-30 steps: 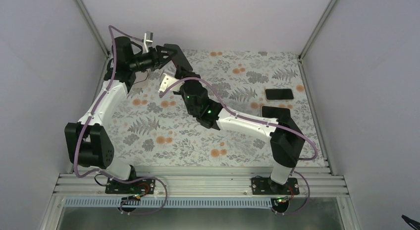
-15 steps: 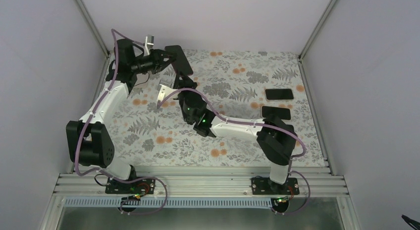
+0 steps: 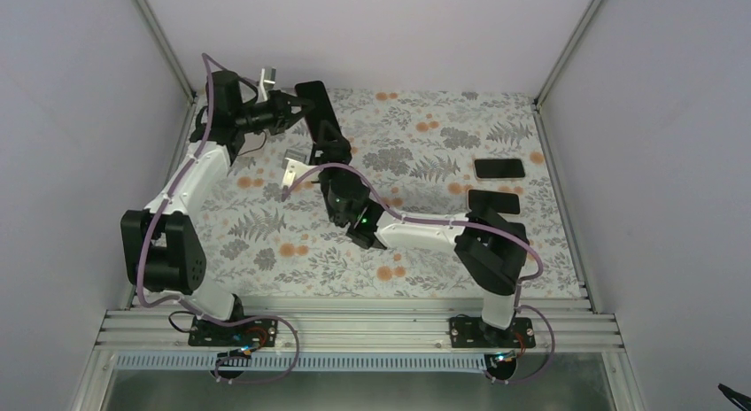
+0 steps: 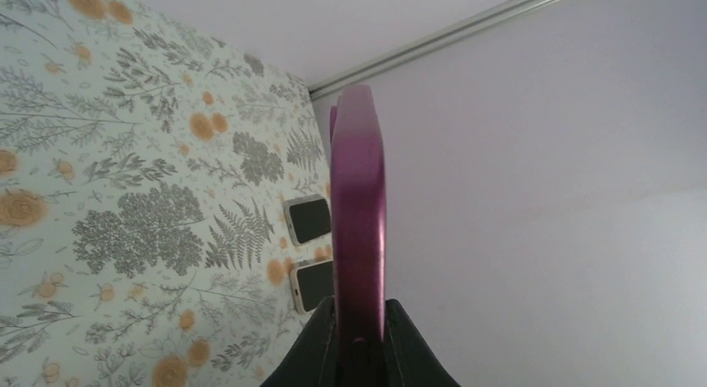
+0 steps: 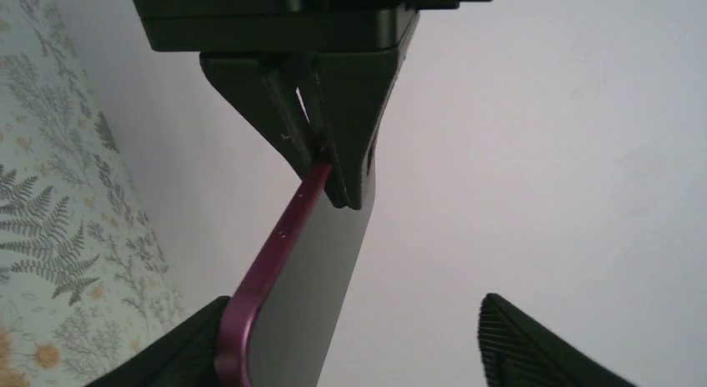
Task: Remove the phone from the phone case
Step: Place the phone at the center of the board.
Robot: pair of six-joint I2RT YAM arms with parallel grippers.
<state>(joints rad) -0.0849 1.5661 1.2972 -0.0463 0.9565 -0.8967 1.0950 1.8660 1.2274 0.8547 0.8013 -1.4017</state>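
While left fingers [image 4: 313, 362] clamp the phone case [image 4: 358, 203] aloft edge-on, right fingers [image 5: 521, 349] gape wide beside it.

Cased phone [image 3: 317, 110] far-left, spare phones [image 3: 499, 169] right; mat [image 3: 425, 154] between seemingly free.

The left arm [image 3: 190, 176] rose along the left side and bent inward at the wrist, its left gripper [image 3: 299, 105] pinched tight on the phone case [image 3: 317, 114] above the table. The right arm [image 3: 425, 227] stretched low across toward it with the wrist tipped upward. The right gripper [image 3: 329, 145] stood just below, fingers [image 5: 534, 349] spread wide apart.
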